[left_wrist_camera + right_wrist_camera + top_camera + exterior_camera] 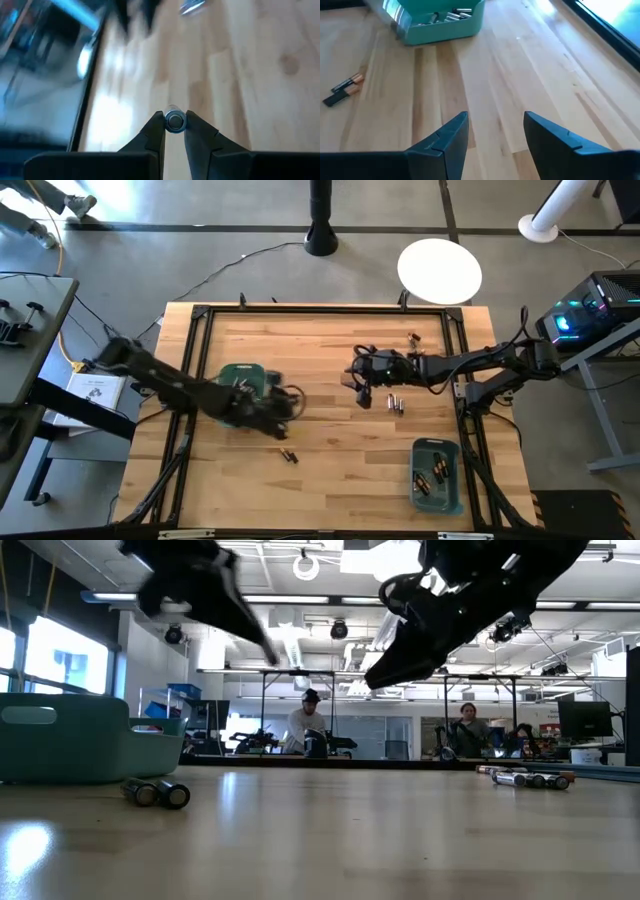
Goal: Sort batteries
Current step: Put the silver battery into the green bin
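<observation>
- Gripping a silver cell [174,120] end-on, the left claw [174,125] hangs beside the left bin [240,377], jaws clamped on it.
- The right claw [495,132] hovers above the bench [330,430] near mid-bench, jaws apart and empty, just beside a small cluster of cells [396,403].
- The step in hand looks like a drop-off. My advice: bring the left claw squarely over the left bin before letting go, and release low, so the cell does not bounce off the rim.
- The right claw would do well to come straight down over a single cell in the cluster, jaws astride it.
- Count of bins: two, the left one holding silvery cells and the right bin [449,490] holding dark, copper-banded ones.
- Count of loose cells on the bench: a pair [288,455] toward the front, about three in the cluster, and one or two [414,337] near the far rail.
- Those inside the bins are too small to count.
</observation>
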Motion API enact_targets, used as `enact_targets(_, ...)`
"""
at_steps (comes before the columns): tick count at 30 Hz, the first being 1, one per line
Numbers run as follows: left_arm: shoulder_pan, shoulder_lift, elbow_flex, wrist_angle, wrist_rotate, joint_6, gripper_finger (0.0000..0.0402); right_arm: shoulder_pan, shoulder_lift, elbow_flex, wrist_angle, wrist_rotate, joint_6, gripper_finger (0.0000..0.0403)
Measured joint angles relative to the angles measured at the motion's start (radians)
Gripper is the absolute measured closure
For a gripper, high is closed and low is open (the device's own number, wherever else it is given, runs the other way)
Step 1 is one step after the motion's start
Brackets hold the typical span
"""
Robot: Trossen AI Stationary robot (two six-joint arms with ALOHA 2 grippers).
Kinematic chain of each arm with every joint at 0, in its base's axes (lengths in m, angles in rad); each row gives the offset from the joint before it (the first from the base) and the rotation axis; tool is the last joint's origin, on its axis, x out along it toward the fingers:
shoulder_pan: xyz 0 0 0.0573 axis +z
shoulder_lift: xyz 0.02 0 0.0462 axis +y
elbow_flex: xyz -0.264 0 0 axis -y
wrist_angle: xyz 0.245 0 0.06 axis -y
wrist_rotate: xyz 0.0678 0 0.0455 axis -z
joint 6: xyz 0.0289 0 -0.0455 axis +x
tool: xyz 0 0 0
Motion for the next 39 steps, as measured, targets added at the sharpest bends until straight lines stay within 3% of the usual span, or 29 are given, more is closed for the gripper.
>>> enact_targets(3,-0.033,-0.127,0.000,-0.259,-0.020,-0.289,0.0362,0.001,0.000,0.000,0.000,-0.005,-0.004,0.0218)
enact_targets(7,-0.010,-0.251,-0.006,-0.598,0.154,-0.769,0.0362,0.001,0.000,0.000,0.002,-0.005,-0.007,0.0218)
enact_targets(10,0.003,-0.282,-0.048,-0.725,0.266,-0.898,0.0362,0.000,0.000,0.000,0.007,-0.006,-0.007,0.0218)
enact_targets(15,0.058,-0.268,-0.158,-0.683,0.437,-0.859,0.0362,0.001,0.000,0.000,0.009,-0.007,-0.007,0.0217)
enact_targets(25,0.180,-0.227,-0.241,-0.524,0.485,-0.747,0.0360,0.001,0.000,0.000,0.008,-0.015,0.000,0.0217)
enact_targets(33,0.246,-0.166,-0.243,-0.519,0.503,-0.625,0.0356,0.001,0.000,0.000,0.008,-0.016,0.000,0.0217)
enact_targets(39,0.280,-0.112,-0.242,-0.459,0.520,-0.587,0.0324,0.001,0.000,0.000,0.007,-0.017,0.005,0.0217)
